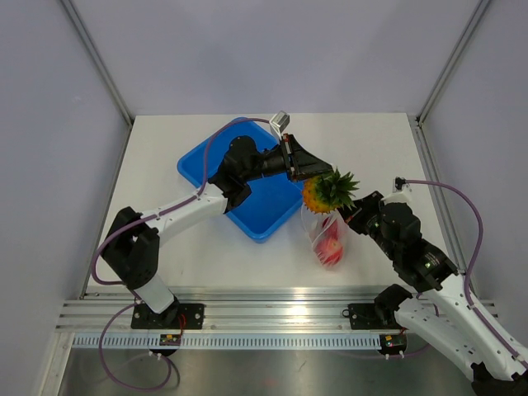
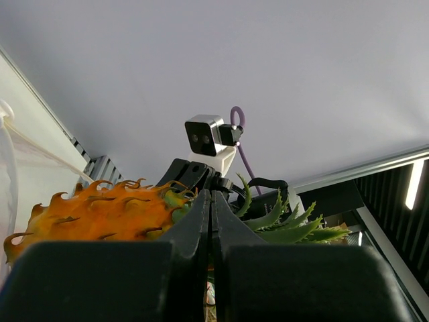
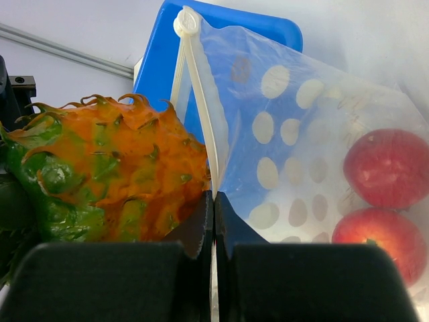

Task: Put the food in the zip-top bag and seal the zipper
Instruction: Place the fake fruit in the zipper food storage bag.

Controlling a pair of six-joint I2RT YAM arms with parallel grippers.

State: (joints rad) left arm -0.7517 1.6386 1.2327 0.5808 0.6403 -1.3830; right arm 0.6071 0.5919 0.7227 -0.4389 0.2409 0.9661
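In the overhead view, a blue plastic tray [image 1: 198, 165] was seen left of centre on the white table [image 1: 379, 148], with the left arm stretched across it. Just right of the tray's upper corner, the left gripper [image 1: 307, 172] was found clenched. Its fingertips were pressed together on a small orange toy pineapple with a green leafy crown [image 1: 317, 195], at the place where body and crown meet. In the left wrist view the pinched part itself was hidden behind the fingertips. The pineapple was held sideways at the centre of the frame, crown pointing right, at the mouth of a clear, crinkly zip-top bag [image 1: 316, 233]. Just below it in the frame, two glossy red fruits [image 1: 332, 247] were seen already inside the bag.

In the right wrist view the pineapple was seen at the left, outside the plastic. The white zipper [image 3: 201, 100] ran up beside it, and the fruits lay at the right edge behind dotted film.

Right of the bag in the overhead view, the right gripper [image 1: 346, 214] was found clamped on the bag's mouth edge, with the zipper strip nipped between its fingertips.
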